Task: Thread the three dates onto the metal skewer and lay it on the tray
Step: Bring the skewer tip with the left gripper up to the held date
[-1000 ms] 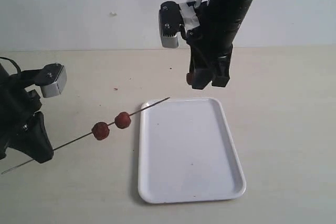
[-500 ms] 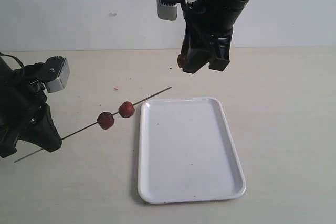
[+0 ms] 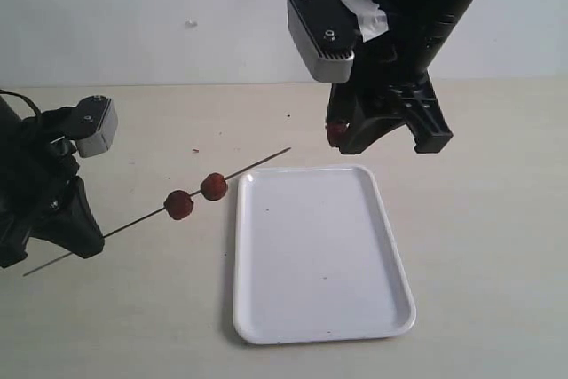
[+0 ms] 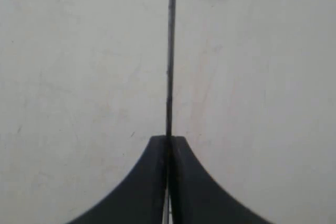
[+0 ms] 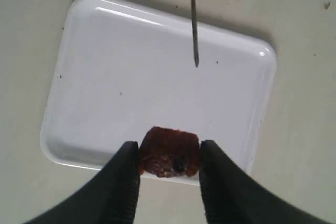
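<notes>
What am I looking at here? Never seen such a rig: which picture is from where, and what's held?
This is a robot with two arms, each ending in a two-fingered claw. The wide picture comes from a camera off the arms; the other two come from cameras on the wrists. The left claw is shut on a thin metal skewer with two dates threaded on it. The right claw pinches the third date, raised near the white tray, which lies empty on the pale table.
</notes>
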### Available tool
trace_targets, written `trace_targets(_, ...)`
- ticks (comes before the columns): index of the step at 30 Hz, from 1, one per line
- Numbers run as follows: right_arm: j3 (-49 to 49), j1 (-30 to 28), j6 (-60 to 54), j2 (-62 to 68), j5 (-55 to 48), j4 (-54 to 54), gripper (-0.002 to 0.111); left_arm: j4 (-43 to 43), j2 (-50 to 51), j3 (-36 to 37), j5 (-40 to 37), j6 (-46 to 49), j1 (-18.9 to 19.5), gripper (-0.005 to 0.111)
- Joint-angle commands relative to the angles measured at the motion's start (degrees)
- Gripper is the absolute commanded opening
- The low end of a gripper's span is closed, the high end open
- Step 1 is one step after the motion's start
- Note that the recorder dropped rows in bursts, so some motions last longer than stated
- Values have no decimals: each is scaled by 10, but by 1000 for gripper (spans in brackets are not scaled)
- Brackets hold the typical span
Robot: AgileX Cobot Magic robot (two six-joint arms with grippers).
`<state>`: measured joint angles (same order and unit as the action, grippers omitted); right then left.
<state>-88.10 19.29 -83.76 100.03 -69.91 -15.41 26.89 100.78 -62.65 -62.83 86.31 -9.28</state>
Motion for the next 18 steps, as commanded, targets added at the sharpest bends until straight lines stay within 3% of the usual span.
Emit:
trace_targets(1,3,0,-46,-9,-1,-3,37,20,-1,0,-15,2,0,0)
trace_targets(9,3,0,-106,-1,-1,-9,37,38,-1,0,-20,2,-3,0)
trace_targets(18,3,0,-135,-1,-1,-6,37,33,-1,0,-14,2,-40,0)
